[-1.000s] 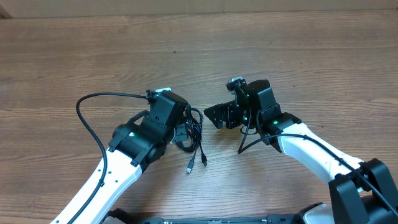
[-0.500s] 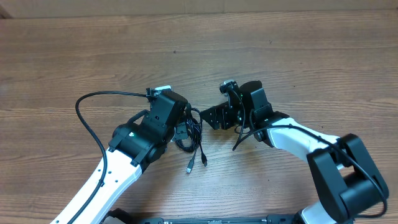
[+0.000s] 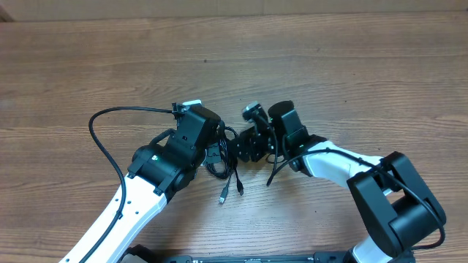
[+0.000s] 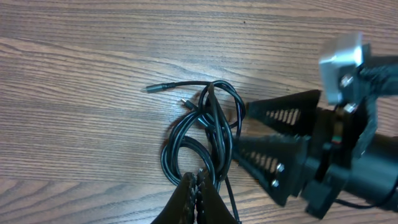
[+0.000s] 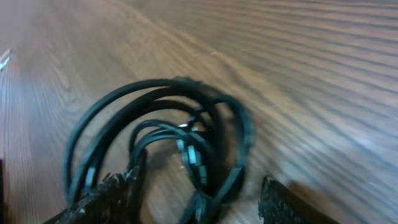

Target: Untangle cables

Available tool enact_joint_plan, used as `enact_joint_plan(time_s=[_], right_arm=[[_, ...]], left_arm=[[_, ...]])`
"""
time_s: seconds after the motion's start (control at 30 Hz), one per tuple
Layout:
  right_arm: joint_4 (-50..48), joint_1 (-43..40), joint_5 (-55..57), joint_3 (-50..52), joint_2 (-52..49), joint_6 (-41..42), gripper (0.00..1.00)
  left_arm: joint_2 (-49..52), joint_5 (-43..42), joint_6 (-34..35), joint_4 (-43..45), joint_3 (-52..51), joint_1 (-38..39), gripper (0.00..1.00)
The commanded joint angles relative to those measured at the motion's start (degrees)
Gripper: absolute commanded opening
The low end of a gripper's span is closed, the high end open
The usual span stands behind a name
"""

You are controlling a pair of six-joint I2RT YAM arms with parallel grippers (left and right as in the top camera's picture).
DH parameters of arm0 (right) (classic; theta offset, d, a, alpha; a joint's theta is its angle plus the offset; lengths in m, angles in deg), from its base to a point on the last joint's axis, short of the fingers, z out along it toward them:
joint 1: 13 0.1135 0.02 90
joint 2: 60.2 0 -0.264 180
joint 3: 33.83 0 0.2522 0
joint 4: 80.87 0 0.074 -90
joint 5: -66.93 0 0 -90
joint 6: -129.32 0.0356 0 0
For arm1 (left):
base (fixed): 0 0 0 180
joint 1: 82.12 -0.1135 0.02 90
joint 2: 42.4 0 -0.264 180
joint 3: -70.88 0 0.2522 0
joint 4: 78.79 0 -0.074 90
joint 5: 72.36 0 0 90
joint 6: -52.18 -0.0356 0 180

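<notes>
The cables lie as a small coiled black bundle between my two arms, with two plug ends trailing toward the front. In the left wrist view the loops sit just beyond my left gripper, which is shut and empty, well above the table. My right gripper is open and low at the bundle's right side. In the right wrist view its fingers straddle the loops, which are blurred.
The left arm's thick black wire arcs over the wooden table to the left. A short cable tail with a plug points left of the bundle. The right arm's body crowds the bundle's right side.
My right gripper has moved left across the table, from well apart to around the bundle's right side. The left arm and the cables have not moved.
</notes>
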Motion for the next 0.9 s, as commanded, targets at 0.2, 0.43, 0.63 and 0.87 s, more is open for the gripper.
enact_joint_plan(time_s=[0.2,0.43,0.63,0.87], right_arm=[[-0.9,0.76,1.44,-1.03,-0.35,-2.56,0.56],[-2.45,0.76,1.49,-1.03,-1.44,-2.56,0.56],[-4.9,0.76,1.42,-1.03,-3.82,-2.08,0.54],[-5.53,0.76,1.49,-1.03,-3.91,-2.16,0.49]], left_arm=[[0.07,1.2,-1.29,0.2,0.76,-0.44,0.04],[0.07,1.18,-1.27,0.2,0.76,-0.44,0.04],[0.07,0.72,-1.27,-0.48,0.76,-0.42,0.04],[0.07,0.72,-1.27,-0.85,0.76,-0.42,0.04]])
